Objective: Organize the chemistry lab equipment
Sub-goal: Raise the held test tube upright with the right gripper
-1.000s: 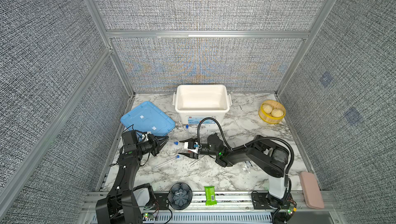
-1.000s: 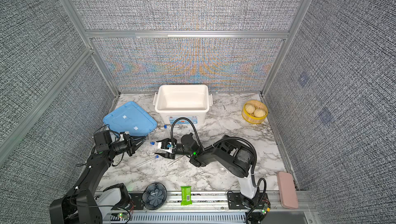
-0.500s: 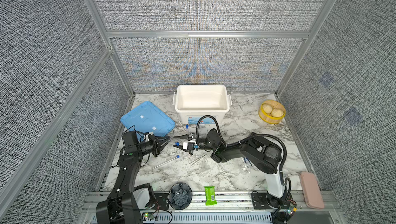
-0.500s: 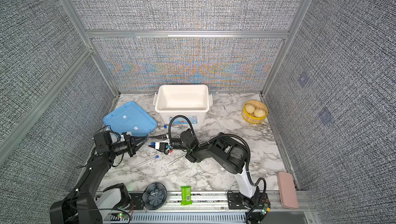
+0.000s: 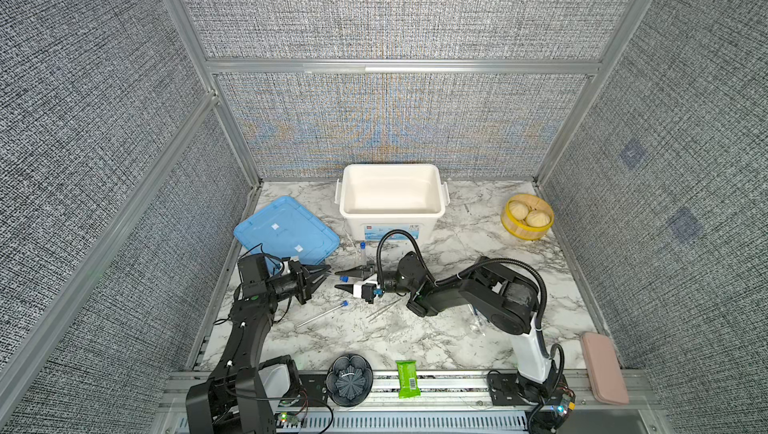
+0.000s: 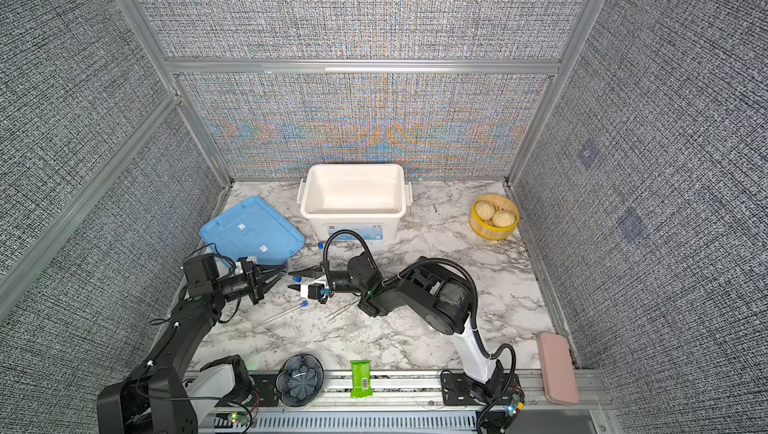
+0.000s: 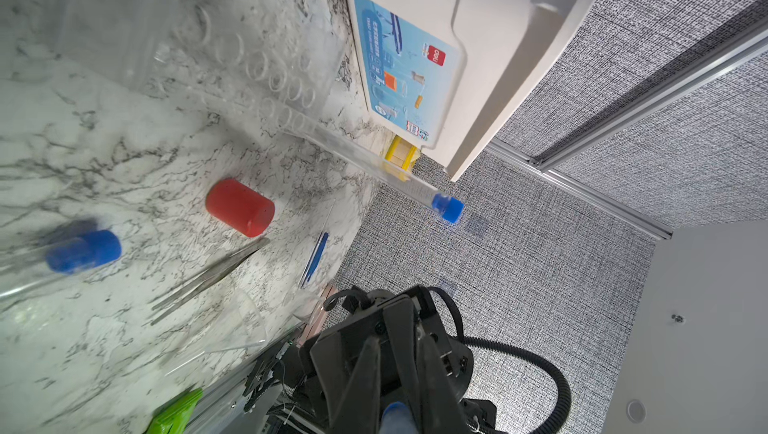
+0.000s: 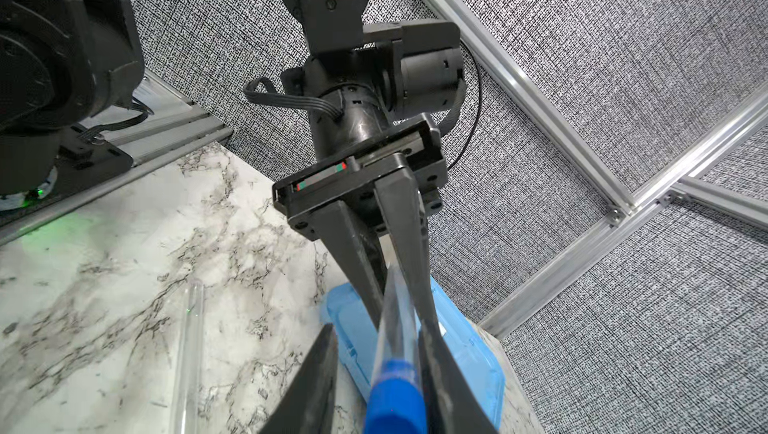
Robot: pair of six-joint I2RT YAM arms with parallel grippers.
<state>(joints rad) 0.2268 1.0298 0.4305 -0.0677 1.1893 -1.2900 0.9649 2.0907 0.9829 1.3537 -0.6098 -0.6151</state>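
Note:
My left gripper [image 5: 327, 276] is shut on a clear blue-capped tube [image 5: 343, 277] and holds it level above the marble, cap toward the right arm. My right gripper [image 5: 342, 281] faces it, open. Its jaws straddle the cap end [image 8: 395, 394]: one finger touches the tube, the other stands apart. A second blue-capped tube [image 5: 322, 313] lies on the table below them. A third [image 5: 363, 254] stands upright in front of the white bin [image 5: 390, 168]. The left wrist view shows a red-capped vial [image 7: 240, 207], silver tweezers [image 7: 212, 276], dark blue tweezers [image 7: 316, 257] and a clear glass piece [image 7: 232, 328].
A blue lid [image 5: 286, 232] lies at the back left. A yellow steamer basket [image 5: 527, 233] with buns stands at the back right. On the front rail are a dark fluted bowl [image 5: 349, 380], a green packet [image 5: 407, 378] and a pink case [image 5: 604, 367].
My right gripper has moved left up to the held tube's cap, and its jaws have narrowed around it. The left gripper and its tube have stayed in place.

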